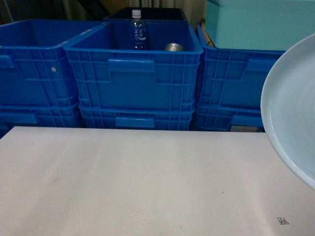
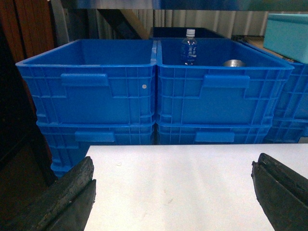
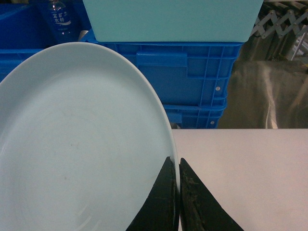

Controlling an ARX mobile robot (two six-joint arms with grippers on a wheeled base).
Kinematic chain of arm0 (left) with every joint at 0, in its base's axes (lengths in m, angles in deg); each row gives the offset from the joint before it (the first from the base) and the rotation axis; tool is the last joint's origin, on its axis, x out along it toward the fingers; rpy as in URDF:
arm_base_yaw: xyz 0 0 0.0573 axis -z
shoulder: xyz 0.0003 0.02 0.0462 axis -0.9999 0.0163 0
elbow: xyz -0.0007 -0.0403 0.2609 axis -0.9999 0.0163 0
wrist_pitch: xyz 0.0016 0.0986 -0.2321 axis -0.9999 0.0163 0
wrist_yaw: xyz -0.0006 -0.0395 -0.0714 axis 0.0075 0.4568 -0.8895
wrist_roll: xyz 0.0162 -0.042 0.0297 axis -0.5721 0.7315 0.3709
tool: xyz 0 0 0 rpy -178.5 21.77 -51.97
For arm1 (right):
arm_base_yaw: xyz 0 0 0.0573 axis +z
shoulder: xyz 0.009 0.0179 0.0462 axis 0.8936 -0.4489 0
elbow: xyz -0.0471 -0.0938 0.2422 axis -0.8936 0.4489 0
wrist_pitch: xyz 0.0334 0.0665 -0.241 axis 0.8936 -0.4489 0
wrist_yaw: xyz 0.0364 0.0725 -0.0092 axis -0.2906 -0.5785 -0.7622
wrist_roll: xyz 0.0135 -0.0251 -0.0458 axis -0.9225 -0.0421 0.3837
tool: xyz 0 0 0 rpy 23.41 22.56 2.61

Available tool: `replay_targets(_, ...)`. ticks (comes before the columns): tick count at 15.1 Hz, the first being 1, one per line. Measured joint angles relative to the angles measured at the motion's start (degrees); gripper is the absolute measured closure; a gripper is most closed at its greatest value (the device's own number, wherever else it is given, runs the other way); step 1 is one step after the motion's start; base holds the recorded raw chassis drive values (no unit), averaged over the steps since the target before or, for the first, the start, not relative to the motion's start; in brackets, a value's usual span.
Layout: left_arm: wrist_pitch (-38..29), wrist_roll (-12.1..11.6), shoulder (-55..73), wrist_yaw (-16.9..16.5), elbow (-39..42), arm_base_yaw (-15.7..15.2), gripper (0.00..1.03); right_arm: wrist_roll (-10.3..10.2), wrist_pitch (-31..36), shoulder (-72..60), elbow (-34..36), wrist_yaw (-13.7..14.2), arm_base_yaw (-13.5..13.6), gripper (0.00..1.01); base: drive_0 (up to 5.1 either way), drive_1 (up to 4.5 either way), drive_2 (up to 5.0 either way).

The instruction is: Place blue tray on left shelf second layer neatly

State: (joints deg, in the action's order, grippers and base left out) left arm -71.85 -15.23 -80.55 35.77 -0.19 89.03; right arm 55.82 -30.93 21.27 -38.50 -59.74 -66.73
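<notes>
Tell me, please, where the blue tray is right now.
The blue tray is at the head view's right edge, raised above the white table, its rim pinched by the right gripper.

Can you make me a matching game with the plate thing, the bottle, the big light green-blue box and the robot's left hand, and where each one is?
Things:
1. blue tray
2. water bottle
3. teal box
4. left gripper

Places or states:
A. on top of the right blue crate
B. open over the white table
C. pinched by the right gripper
D. upright in the middle crate

Pairs: 1-C, 2-D, 3-A, 4-B
</notes>
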Motion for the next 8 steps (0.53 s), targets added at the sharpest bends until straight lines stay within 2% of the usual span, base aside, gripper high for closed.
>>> replay_targets(8,0.0,0.0,0.02,0.0,0.0,0.0,0.05,0.0,0.02,0.0,0.0,0.0,0.02,0.99,0.0,0.0,0.0)
